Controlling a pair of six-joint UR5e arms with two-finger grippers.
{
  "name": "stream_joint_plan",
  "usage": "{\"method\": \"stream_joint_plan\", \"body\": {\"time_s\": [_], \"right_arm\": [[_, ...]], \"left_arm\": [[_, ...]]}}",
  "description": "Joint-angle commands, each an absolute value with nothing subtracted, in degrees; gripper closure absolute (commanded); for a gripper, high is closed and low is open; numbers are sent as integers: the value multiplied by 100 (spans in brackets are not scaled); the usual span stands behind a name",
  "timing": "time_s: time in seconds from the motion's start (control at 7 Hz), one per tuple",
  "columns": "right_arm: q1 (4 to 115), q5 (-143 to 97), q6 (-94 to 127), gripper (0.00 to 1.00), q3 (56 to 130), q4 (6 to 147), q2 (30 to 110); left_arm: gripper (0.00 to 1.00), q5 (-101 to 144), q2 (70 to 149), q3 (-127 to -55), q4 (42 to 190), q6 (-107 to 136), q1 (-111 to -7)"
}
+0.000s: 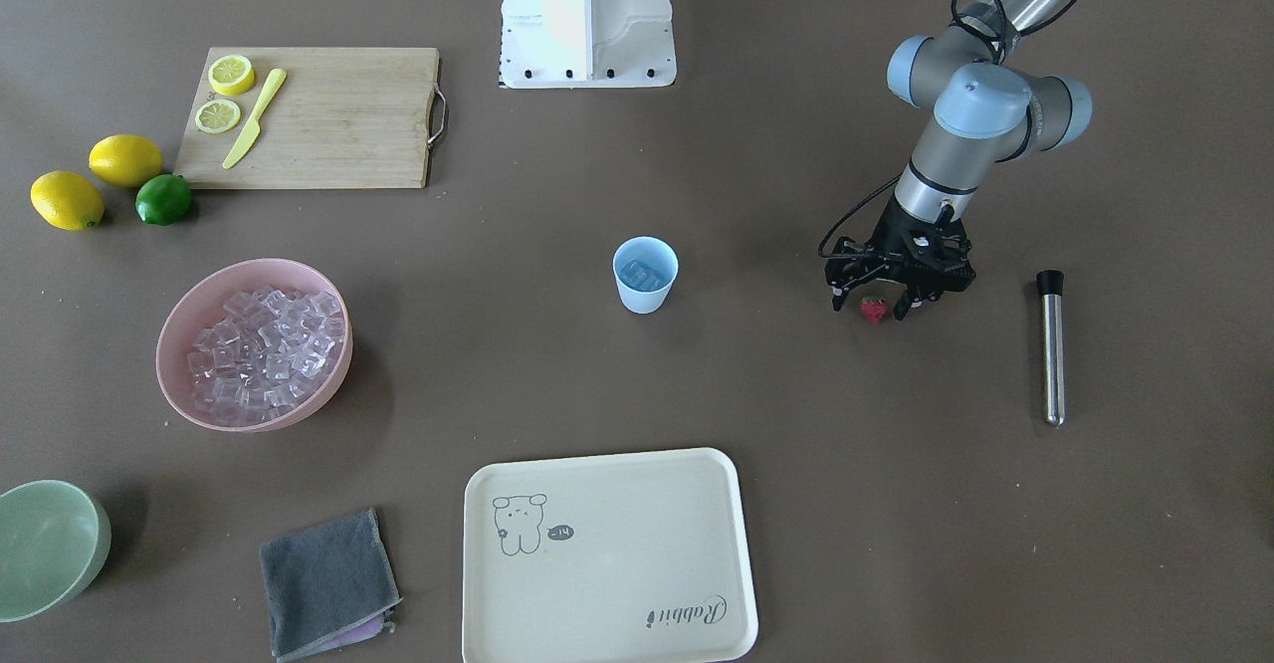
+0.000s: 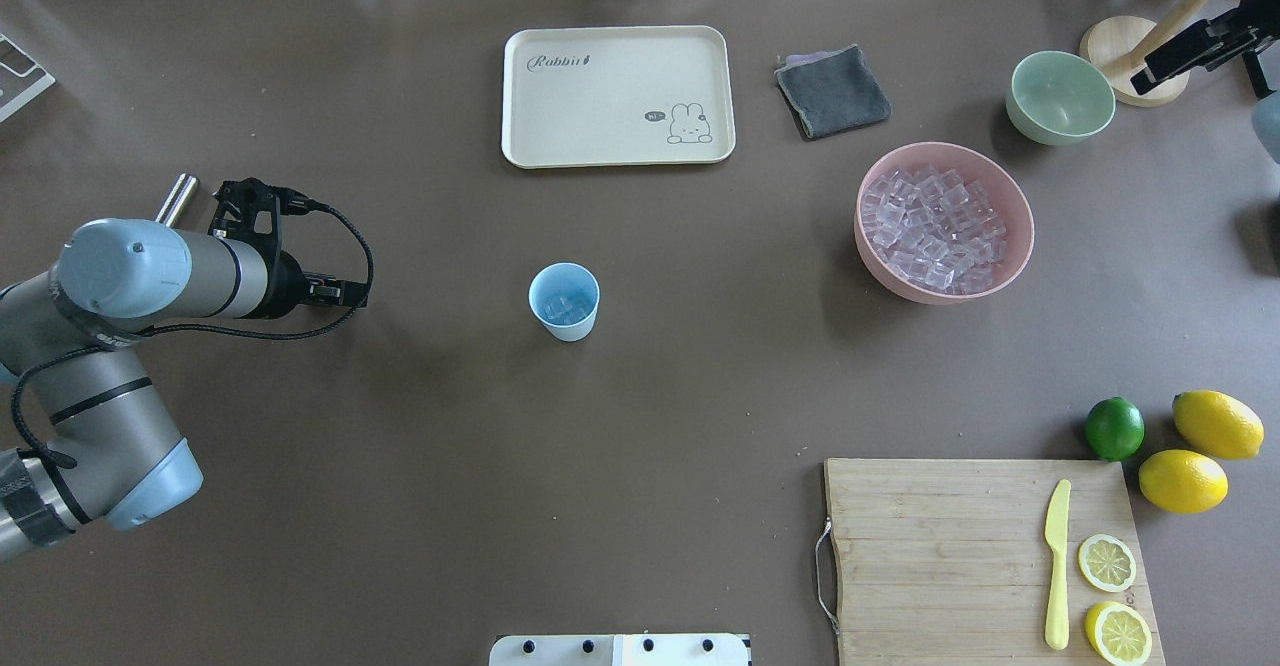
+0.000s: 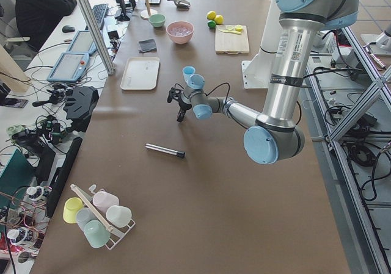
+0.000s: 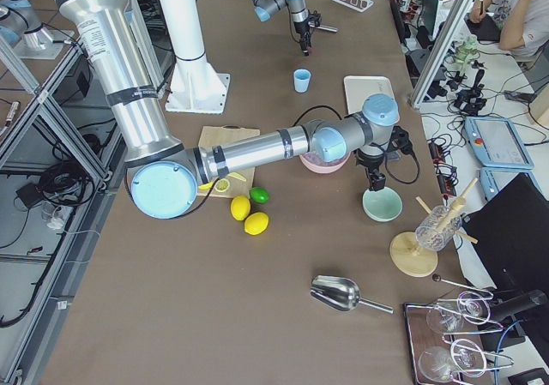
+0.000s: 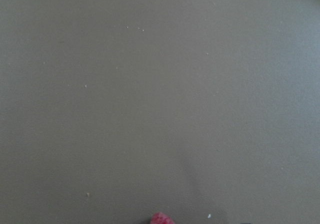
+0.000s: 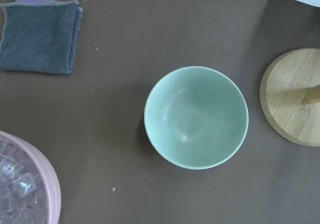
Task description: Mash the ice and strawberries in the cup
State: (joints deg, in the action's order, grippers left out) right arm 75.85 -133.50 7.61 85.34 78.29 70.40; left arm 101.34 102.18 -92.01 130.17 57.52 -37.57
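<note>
The light-blue cup (image 1: pixel 645 275) stands upright mid-table with a few ice cubes (image 1: pixel 637 273) inside; it also shows in the overhead view (image 2: pixel 564 301). More ice (image 1: pixel 261 349) fills a pink bowl (image 1: pixel 179 330). The red strawberry (image 1: pixel 874 310) lies on the table between the fingers of my left gripper (image 1: pixel 872 307), which is low, points down and is open around it with gaps on both sides. Its red tip shows at the bottom edge of the left wrist view (image 5: pixel 161 218). My right gripper (image 4: pixel 375 185) hangs over the pale green bowl (image 6: pixel 196 117); it is open.
A metal muddler (image 1: pixel 1050 344) lies beside the left gripper. A cream tray (image 1: pixel 697 474), a grey cloth (image 1: pixel 328 578), and a cutting board (image 1: pixel 328 115) with lemon slices and a yellow knife are on the table. Two lemons and a lime (image 1: pixel 163 199) lie by the board.
</note>
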Motion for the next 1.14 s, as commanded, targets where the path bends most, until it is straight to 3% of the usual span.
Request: {"method": "stream_joint_plan", "body": {"time_s": [0.0, 0.43, 1.0], "right_arm": [[7585, -13350, 791, 1, 8359, 7446, 7101], [7576, -13368, 905, 1, 8402, 7427, 7101], [7567, -13324, 896, 1, 8350, 7427, 7102]], "left_arm": [[64, 10134, 10213, -9185, 13017, 5853, -3753], [100, 10134, 10213, -9228, 13025, 6134, -3753], [100, 10440, 10518, -9675, 12721, 6300, -3840]]}}
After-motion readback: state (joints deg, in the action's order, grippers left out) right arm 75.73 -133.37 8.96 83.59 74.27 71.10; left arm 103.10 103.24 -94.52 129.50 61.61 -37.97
